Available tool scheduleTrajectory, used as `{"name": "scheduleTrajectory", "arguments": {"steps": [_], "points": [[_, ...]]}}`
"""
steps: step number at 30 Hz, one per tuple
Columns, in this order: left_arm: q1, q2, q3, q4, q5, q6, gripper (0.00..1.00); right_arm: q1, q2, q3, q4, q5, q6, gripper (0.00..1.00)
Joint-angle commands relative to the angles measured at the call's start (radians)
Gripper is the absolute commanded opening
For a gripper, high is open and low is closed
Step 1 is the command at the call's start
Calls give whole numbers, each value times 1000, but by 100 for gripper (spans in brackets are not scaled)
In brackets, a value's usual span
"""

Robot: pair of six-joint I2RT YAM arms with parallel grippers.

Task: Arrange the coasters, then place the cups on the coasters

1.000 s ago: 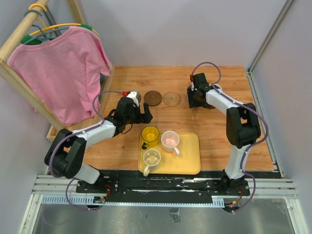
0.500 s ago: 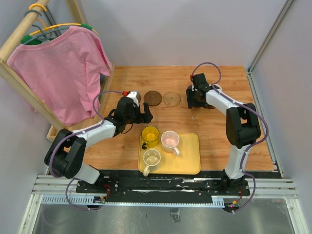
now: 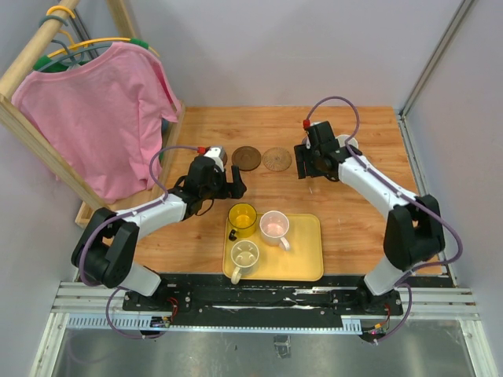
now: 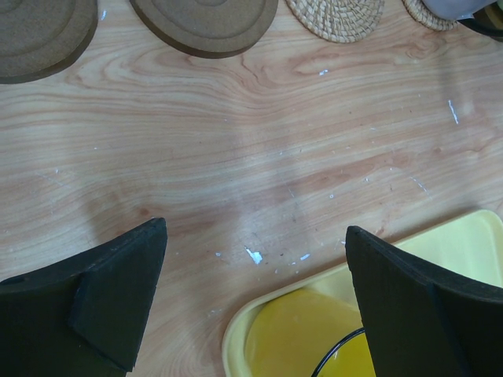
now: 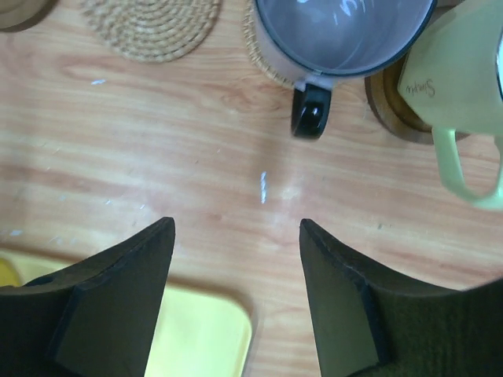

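Beyond the left claw [image 4: 255, 228], spread wide above the bench [image 4: 259, 157], lie dark brown coasters [image 4: 208, 23] and a woven coaster [image 4: 334, 16] (the yellow cup [image 4: 299, 338] sits just on its near side). The right claw [image 5: 236, 228], parted and empty, hovers just short of the purple-grey cup [image 5: 342, 31], with the pale green cup [image 5: 464, 71] right of that.

Top view high, angled down, wrist views close over table [image 4: 236, 157], both sharing woven coaster [image 4: 334, 16]

Three cups [image 3: 274, 225] stand in the tray [image 3: 306, 263] at the counter's [image 3: 354, 220] near edge. Behind it coasters [image 3: 277, 159] lie in a row; the two rightmost carry cups.
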State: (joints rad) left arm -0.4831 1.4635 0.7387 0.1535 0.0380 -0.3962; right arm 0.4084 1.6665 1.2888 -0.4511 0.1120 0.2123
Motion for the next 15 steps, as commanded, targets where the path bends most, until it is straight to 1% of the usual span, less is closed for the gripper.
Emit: {"name": "scheduleTrajectory", "arguments": {"steps": [1, 3, 5, 7, 10, 15], "points": [[8, -38, 16, -4, -13, 26, 100, 56, -141, -87, -56, 36, 83, 67], [8, -44, 15, -9, -13, 30, 100, 67, -208, -146, -46, -11, 123, 70], [8, -54, 13, -15, -11, 32, 100, 78, -287, -211, -30, -62, 154, 77], [8, -64, 10, -18, -9, 34, 100, 101, -352, -271, -22, -101, 165, 81], [8, -77, 3, -24, -1, 37, 100, 182, -433, -339, -35, -95, 180, 86], [7, -81, -12, -26, 0, 44, 100, 329, -518, -415, -36, -45, 205, 90]]}}
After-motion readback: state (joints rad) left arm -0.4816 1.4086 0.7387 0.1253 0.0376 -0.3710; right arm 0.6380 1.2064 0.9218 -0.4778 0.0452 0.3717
